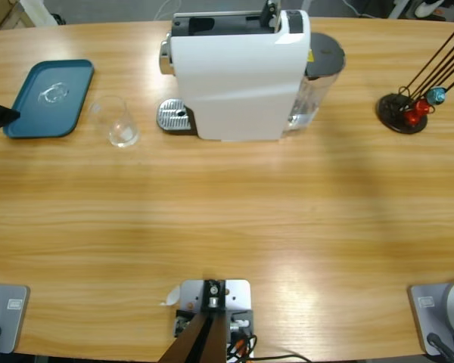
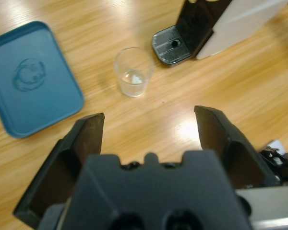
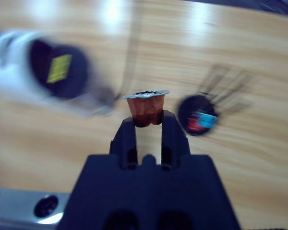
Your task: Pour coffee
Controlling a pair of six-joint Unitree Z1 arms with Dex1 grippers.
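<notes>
The right gripper [image 3: 148,120] has its two black jaws clenched on an orange capsule [image 3: 145,106], held by its lower body with the silver foil rim uppermost, above the table between the coffee machine [image 1: 238,72] and the capsule stand [image 1: 403,112]. The left gripper [image 2: 149,129] is released, its jaws spread wide and holding nothing; it hangs over bare wood with the clear glass [image 2: 133,72] ahead of it and well apart, the blue tray [image 2: 33,81] off to one side and the machine's drip grate [image 2: 172,45] just beyond the glass. Neither gripper is clearly visible from above, apart from a dark shape at the left edge by the tray. My reading is that the capsule-loading step is in hand: the pod is picked but not yet in the machine. The next move calls for carrying it to the slot on the machine's top, which looks open, and setting it in squarely; the glass, standing just beside the grate and not on it, also needs to go under the spout. As for the coffee, none shows: the glass looks empty or close to it, with only a pale glint at its bottom that I cannot identify as liquid.
</notes>
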